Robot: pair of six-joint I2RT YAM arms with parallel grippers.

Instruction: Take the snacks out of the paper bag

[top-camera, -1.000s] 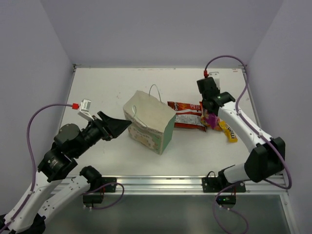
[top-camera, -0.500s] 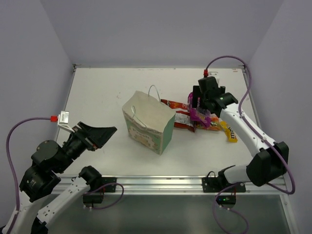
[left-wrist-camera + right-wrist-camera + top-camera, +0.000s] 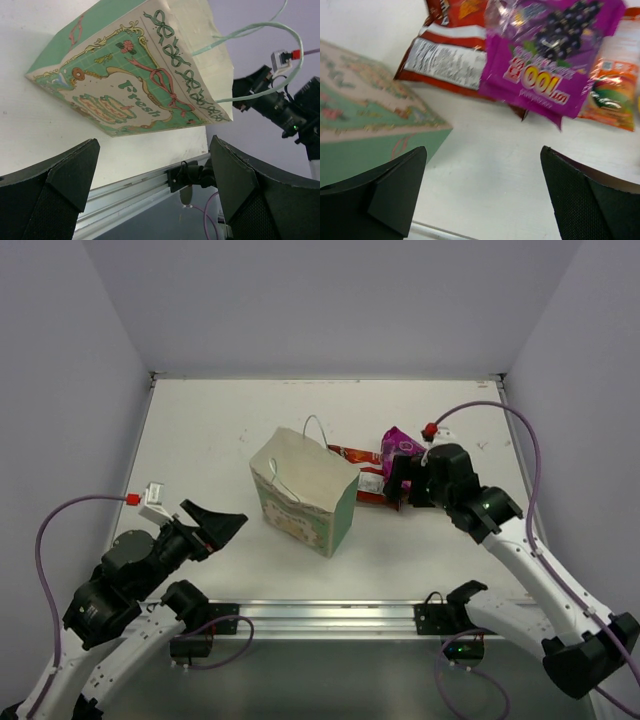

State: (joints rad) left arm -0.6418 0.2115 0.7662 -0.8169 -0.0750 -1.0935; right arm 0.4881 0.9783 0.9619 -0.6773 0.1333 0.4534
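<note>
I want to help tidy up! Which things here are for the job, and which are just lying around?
For the job: bag, magenta packet, red packet, orange packet.

Just there: purple cable, metal rail.

We see a white table [image 3: 200, 440] boxed in by plain, pale lavender walls [image 3: 320, 300] at the back and on both sides. A metal rail [image 3: 330, 612] runs along its near edge, with a grey surface [image 3: 330, 680] below. The light is soft and even.
</note>
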